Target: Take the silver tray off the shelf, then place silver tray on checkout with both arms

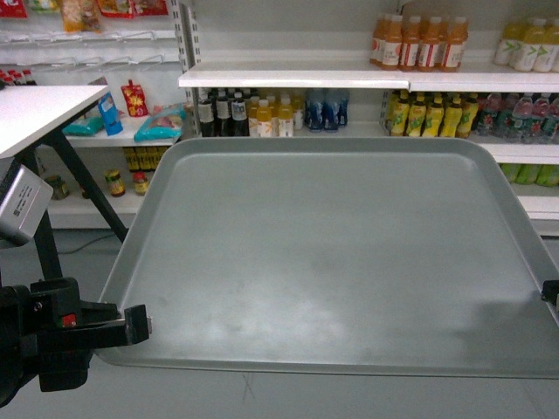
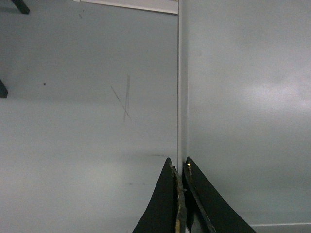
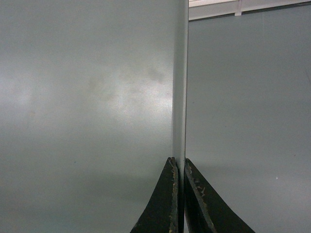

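Note:
The silver tray [image 1: 332, 253] fills the middle of the head view, held level in the air over the grey floor. My left gripper [image 1: 138, 325] is shut on its near left rim, and my right gripper [image 1: 550, 292] clamps the right rim at the frame's edge. In the left wrist view the left gripper [image 2: 179, 167] pinches the thin rim, with the silver tray [image 2: 243, 97] spreading to the right. In the right wrist view the right gripper [image 3: 178, 165] grips the rim of the silver tray [image 3: 87, 97]. The checkout [image 1: 39, 113] stands at the upper left. The shelf [image 1: 297, 78] runs behind the tray.
Bottles of drink [image 1: 419, 44] line the store shelves behind. Snack packets [image 1: 135, 98] sit on lower shelves at the left. The checkout's dark legs [image 1: 87, 188] slant down beside the tray's left corner. Grey floor [image 2: 87, 121] lies below.

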